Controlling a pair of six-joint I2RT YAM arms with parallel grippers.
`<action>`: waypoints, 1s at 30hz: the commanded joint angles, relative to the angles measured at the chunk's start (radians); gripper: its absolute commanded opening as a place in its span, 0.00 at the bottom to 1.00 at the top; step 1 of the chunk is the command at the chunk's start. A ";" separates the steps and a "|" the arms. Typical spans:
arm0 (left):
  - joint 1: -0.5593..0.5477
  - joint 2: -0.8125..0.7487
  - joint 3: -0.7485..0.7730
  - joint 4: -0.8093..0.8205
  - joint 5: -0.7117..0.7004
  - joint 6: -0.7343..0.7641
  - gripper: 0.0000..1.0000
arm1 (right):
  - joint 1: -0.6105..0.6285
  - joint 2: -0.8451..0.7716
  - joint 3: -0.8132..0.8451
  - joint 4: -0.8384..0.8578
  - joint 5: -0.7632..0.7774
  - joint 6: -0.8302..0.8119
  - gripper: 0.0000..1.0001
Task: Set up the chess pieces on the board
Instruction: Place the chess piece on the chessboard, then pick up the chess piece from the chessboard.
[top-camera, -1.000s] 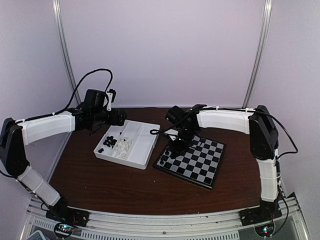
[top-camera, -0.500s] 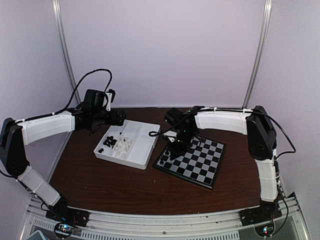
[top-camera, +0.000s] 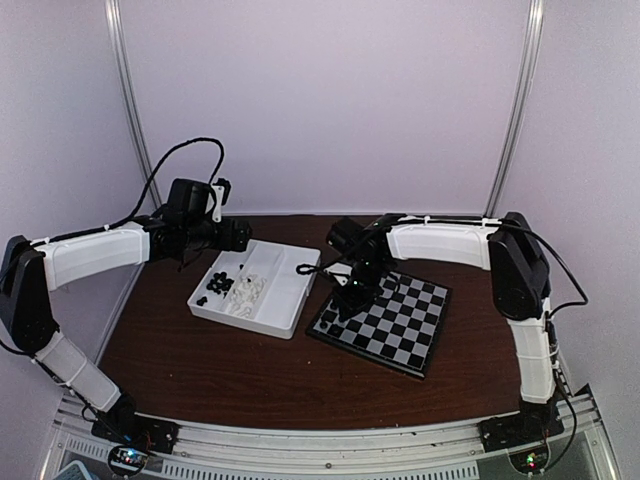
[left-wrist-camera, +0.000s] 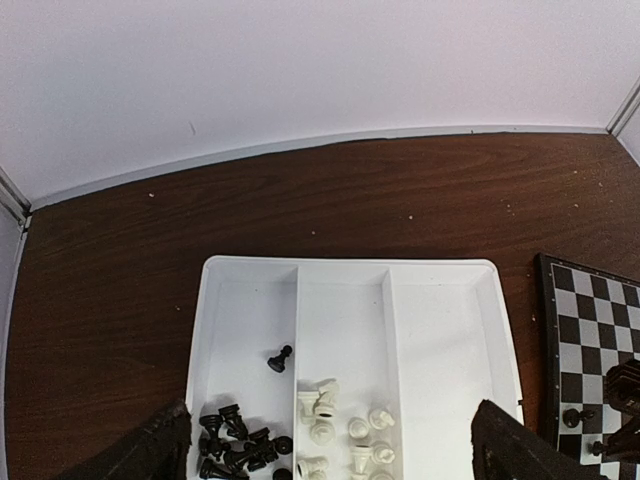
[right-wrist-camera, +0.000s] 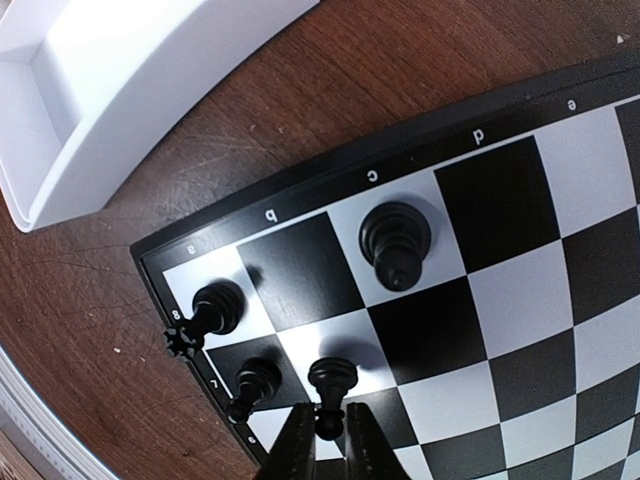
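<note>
The brown table (top-camera: 200, 370) carries the board (top-camera: 405, 335), just right of a white tray (top-camera: 285, 300). The left jaws hang wide open and empty above the tray, where loose chess pieces (left-wrist-camera: 240, 445) lie in the left and middle compartments. The right jaws closely flank a black pawn (right-wrist-camera: 331, 378) standing on b7 — whether they grip it I cannot tell.

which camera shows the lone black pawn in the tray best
Left wrist: it looks down into the white tray, so the black pawn stands clear of the black pile. Top external shows only dark specks there; right wrist catches just a tray corner, no pawn.
</note>
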 joint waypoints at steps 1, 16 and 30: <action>0.013 -0.016 -0.009 0.015 0.003 -0.009 0.98 | 0.008 0.018 0.031 -0.006 0.010 0.004 0.16; 0.015 -0.008 -0.006 0.017 0.016 -0.008 0.98 | 0.011 0.029 0.040 -0.005 0.010 0.000 0.21; 0.018 -0.007 -0.013 0.016 0.021 -0.008 0.98 | 0.013 0.025 0.041 -0.011 0.046 -0.004 0.07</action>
